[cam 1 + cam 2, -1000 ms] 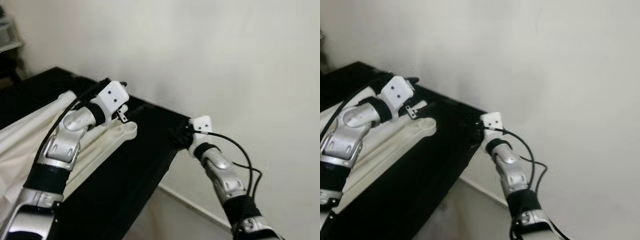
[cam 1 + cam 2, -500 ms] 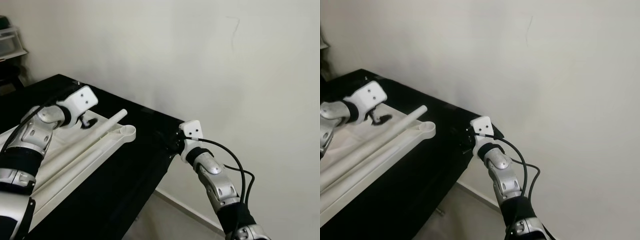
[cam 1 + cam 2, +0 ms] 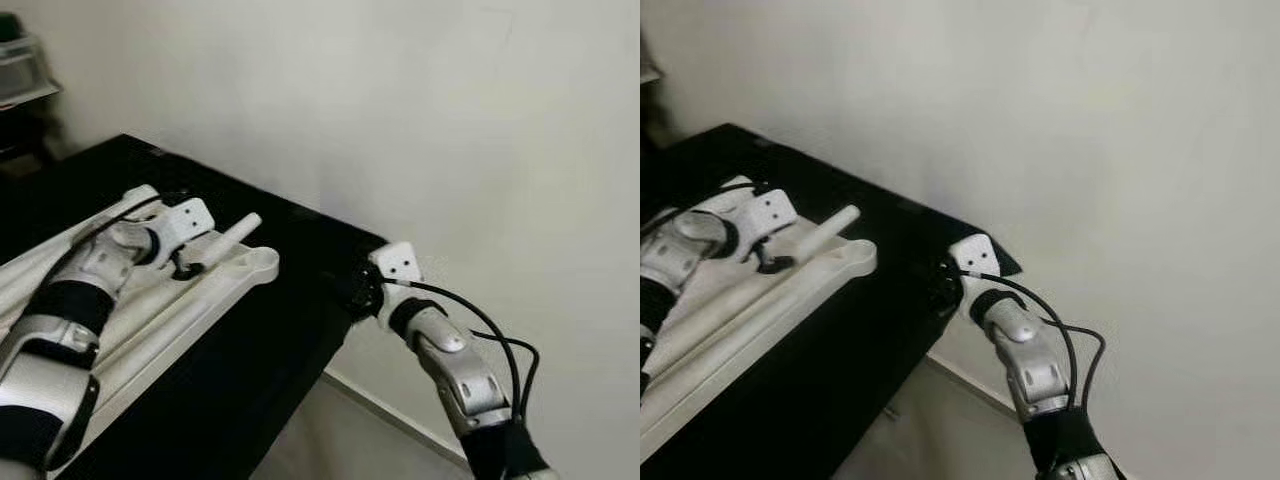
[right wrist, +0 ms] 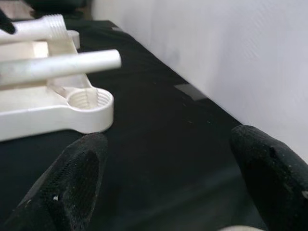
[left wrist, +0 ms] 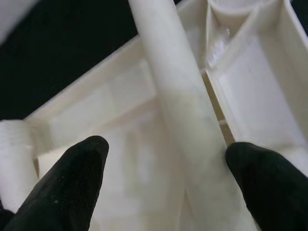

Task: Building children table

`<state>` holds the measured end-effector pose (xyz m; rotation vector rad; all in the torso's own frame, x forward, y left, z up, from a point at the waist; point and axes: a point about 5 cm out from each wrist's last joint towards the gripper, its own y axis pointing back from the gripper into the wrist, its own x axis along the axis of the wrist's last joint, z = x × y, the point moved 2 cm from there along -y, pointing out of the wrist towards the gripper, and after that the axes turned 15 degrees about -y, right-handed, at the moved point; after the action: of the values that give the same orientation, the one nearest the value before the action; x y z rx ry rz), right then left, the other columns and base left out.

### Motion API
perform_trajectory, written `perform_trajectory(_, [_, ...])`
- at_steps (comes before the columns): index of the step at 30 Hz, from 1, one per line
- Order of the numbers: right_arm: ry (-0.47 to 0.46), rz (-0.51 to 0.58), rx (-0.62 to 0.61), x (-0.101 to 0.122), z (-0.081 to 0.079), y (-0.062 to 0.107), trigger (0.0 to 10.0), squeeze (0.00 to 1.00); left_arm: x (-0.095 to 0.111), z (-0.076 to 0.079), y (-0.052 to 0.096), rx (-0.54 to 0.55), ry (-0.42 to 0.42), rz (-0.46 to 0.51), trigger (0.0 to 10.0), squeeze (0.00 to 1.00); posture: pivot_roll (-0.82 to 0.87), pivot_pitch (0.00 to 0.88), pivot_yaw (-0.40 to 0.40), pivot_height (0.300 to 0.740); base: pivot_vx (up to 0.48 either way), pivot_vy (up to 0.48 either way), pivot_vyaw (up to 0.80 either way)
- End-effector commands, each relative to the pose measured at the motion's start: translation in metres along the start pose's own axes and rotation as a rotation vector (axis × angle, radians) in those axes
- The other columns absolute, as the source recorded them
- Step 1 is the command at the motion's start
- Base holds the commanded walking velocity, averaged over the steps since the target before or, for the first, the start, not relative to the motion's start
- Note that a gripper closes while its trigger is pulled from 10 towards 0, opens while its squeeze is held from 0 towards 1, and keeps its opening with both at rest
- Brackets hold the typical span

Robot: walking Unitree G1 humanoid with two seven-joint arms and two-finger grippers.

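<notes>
In the left eye view, a black desk [image 3: 250,340] runs from the upper left toward the centre of the frame against a pale wall [image 3: 420,110], and on its left part lies a white plastic tabletop panel [image 3: 190,305] with a round socket [image 3: 262,262] at its near corner. A white table leg [image 3: 232,233] rests across the panel, its free end pointing toward the centre. The left end effector [image 3: 183,262] sits at the leg in the left-centre of the frame, while the right end effector [image 3: 358,288] hangs at the desk's corner, centre-right, with a black cable looping off its wrist. The right eye view gives the same layout, with the corner of the desk just past the right wrist. The left wrist view adds what the head views cannot: the two black fingers [image 5: 79,173] are spread wide, one on each side of the leg, over the panel's ribbed underside. The right wrist view shows its fingers [image 4: 77,178] likewise parted over bare desk, the socket and a threaded leg end [image 4: 45,25] lying well beyond them.
</notes>
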<state>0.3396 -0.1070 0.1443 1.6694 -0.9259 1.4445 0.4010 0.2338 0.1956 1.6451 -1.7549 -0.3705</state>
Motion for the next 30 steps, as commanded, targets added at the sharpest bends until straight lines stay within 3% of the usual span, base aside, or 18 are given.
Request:
perform_trajectory(1, [0.01, -0.017, 0.005, 0.0, -0.002, 0.0, 10.0, 0.0, -0.013, -0.006, 0.006, -0.017, 0.0, -0.085, 10.0, 0.0, -0.21, 0.087, -0.027, 0.74, 0.0, 0.0, 0.0])
perform_trajectory(4, [0.009, -0.02, 0.001, 0.002, -0.002, -0.001, 10.0, 0.0, -0.015, -0.014, 0.009, 0.006, -0.024, -0.128, 10.0, 0.0, -0.2, 0.085, -0.028, 0.74, 0.0, 0.0, 0.0])
perform_trajectory(9, [0.009, -0.027, -0.001, 0.003, -0.003, -0.001, 10.0, 0.0, -0.019, -0.015, 0.011, -0.013, -0.004, -0.154, 10.0, 0.0, -0.2, 0.078, -0.027, 0.74, 0.0, 0.0, 0.0])
perform_trajectory(12, [0.003, -0.035, 0.005, 0.003, -0.007, -0.002, 10.0, 0.0, -0.034, 0.0, 0.01, -0.101, 0.101, -0.186, 10.0, 0.0, -0.19, 0.065, -0.027, 0.74, 0.0, 0.0, 0.0])
perform_trajectory(19, [-0.001, -0.035, 0.008, 0.005, -0.008, -0.003, 10.0, 0.0, -0.044, 0.016, 0.006, -0.162, 0.211, -0.2, 10.0, 0.0, -0.19, 0.065, -0.027, 0.74, 0.0, 0.0, 0.0])
perform_trajectory(24, [0.0, -0.035, 0.005, 0.006, -0.008, -0.003, 10.0, 0.0, -0.046, 0.02, 0.004, -0.176, 0.237, -0.204, 10.0, 0.0, -0.2, 0.066, -0.031, 0.74, 0.0, 0.0, 0.0])
perform_trajectory(25, [0.0, -0.035, 0.003, 0.007, -0.007, -0.003, 10.0, 0.0, -0.047, 0.023, 0.003, -0.186, 0.251, -0.207, 8.1, 0.0, -0.2, 0.066, -0.031, 0.74, 0.0, 0.0, 0.0])
perform_trajectory(26, [0.0, -0.036, 0.001, 0.007, -0.007, -0.003, 10.0, 0.0, -0.048, 0.025, 0.002, -0.196, 0.264, -0.206, 0.0, 0.0, -0.2, 0.066, -0.034, 0.74, 0.0, 0.0, 0.0])
perform_trajectory(30, [0.0, -0.038, -0.001, 0.008, -0.006, -0.003, 10.0, 0.0, -0.049, 0.029, 0.002, -0.22, 0.272, -0.206, 0.0, 0.0, -0.2, 0.063, -0.036, 0.74, 0.0, 0.0, 0.0])
